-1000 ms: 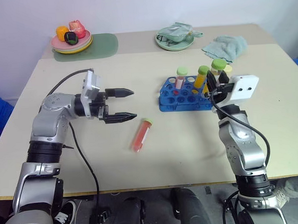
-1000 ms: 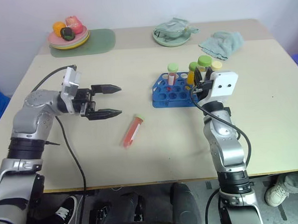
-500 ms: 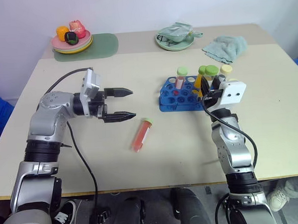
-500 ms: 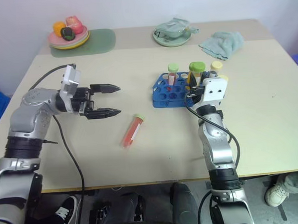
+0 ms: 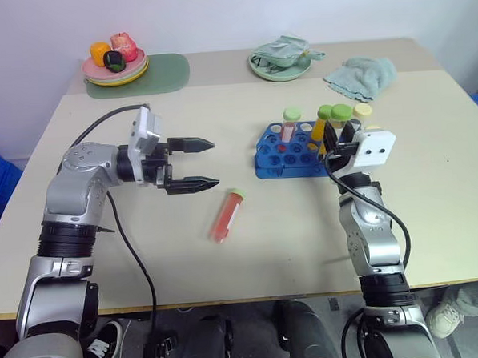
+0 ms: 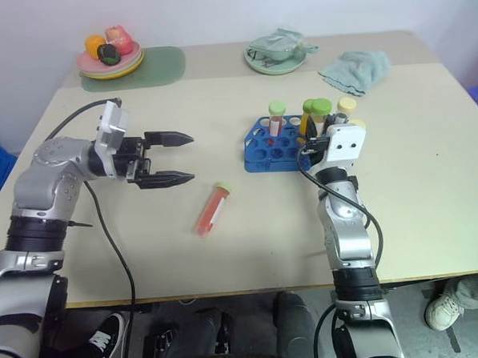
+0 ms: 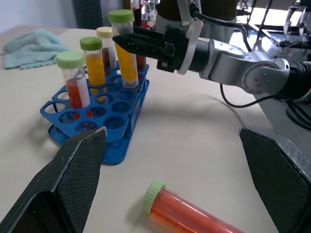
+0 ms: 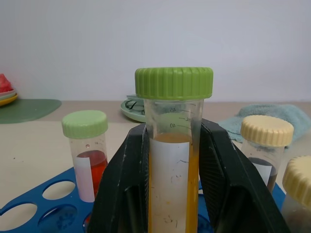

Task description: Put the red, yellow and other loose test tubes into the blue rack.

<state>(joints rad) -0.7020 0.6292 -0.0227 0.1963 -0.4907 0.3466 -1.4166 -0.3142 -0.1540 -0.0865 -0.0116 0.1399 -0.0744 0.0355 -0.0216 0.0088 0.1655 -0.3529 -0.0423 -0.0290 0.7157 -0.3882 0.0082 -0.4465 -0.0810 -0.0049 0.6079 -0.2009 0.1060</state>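
The blue rack [image 5: 280, 162] stands right of the table's middle and holds a red tube [image 5: 289, 125], a yellow tube [image 5: 322, 123] and a cream-capped tube [image 5: 364, 111]. My right gripper [image 5: 343, 139] is shut on a green-capped yellow tube [image 8: 173, 160], upright at the rack's right end. Its lower end meets the rack's top; how deep it sits I cannot tell. A loose red tube [image 5: 227, 215] lies on the table left of the rack. My left gripper [image 5: 204, 162] hangs open just left of and above that tube, pointing toward the rack.
At the back left, a plate of toy food [image 5: 115, 65] sits on a green mat [image 5: 157, 73]. A green plate holding a cloth [image 5: 281, 60] and a teal towel [image 5: 362, 75] lie behind the rack.
My right forearm has swung a little to the left, and the held yellow tube has stayed at the rack's right end. The left gripper and the loose red tube have not moved.
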